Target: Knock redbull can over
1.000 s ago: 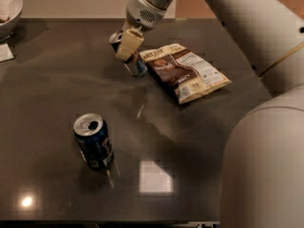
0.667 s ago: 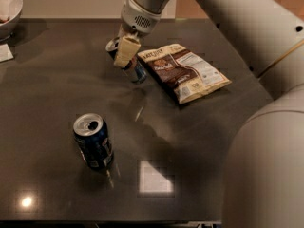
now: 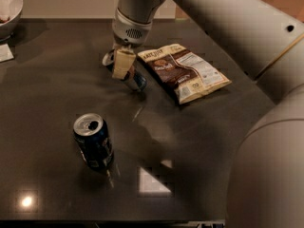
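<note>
The redbull can (image 3: 137, 80) is slim, blue and silver. It is held in the air over the back middle of the dark table (image 3: 52, 94), tilted, with its silver top leaning to the left and its base next to the snack bag. My gripper (image 3: 121, 63) comes down from the arm above and is closed around the can's middle, hiding most of it.
A wider dark-blue soda can (image 3: 93, 141) stands upright and opened at the front left. A brown and white snack bag (image 3: 185, 70) lies flat just right of the redbull can. A white bowl (image 3: 9, 6) and a white card (image 3: 5, 52) sit at the far left edge.
My gripper has moved a little to the left, and the redbull can has tipped a bit further into its lean, its top going left. The soda can and bag have not moved.
</note>
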